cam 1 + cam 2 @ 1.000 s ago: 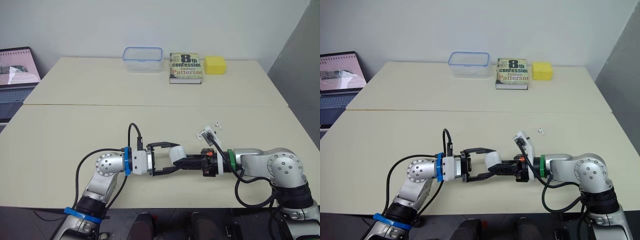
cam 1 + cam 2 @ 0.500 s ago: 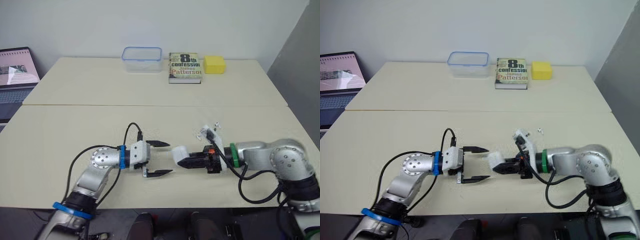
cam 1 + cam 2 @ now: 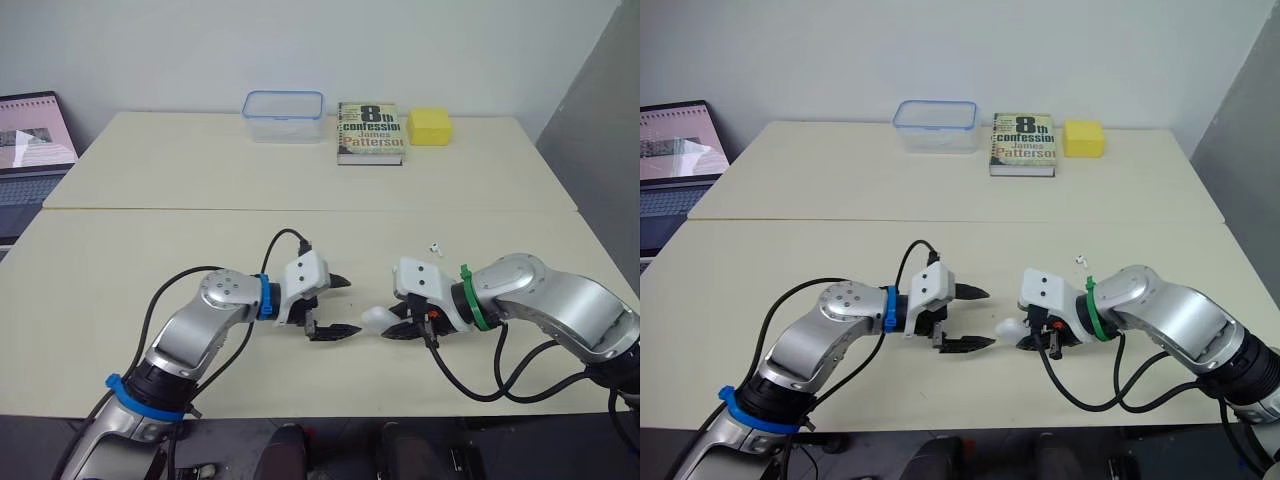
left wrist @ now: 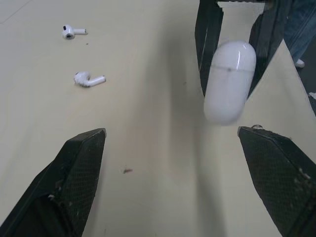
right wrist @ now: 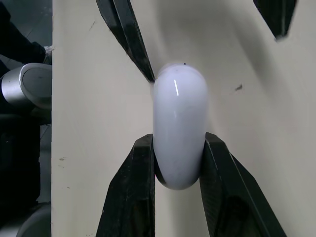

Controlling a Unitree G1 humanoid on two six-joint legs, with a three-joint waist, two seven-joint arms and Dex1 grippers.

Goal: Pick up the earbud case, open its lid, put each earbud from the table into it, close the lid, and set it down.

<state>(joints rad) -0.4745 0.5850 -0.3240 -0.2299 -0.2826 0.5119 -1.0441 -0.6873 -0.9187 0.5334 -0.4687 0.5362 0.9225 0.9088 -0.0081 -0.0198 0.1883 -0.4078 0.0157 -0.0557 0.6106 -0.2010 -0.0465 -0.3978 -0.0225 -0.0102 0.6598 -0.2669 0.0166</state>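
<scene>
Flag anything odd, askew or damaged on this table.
Nothing stands out. The earbud case looks whole, lid shut, clamped in the right gripper. One earbud and a second earbud lie apart on the table, not yet packed. The left gripper is open and empty.

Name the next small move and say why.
Probably bring the open left gripper to the free end of the earbud case to flip the lid: the right gripper clamps the closed case, and both earbuds lie on the table.
</scene>
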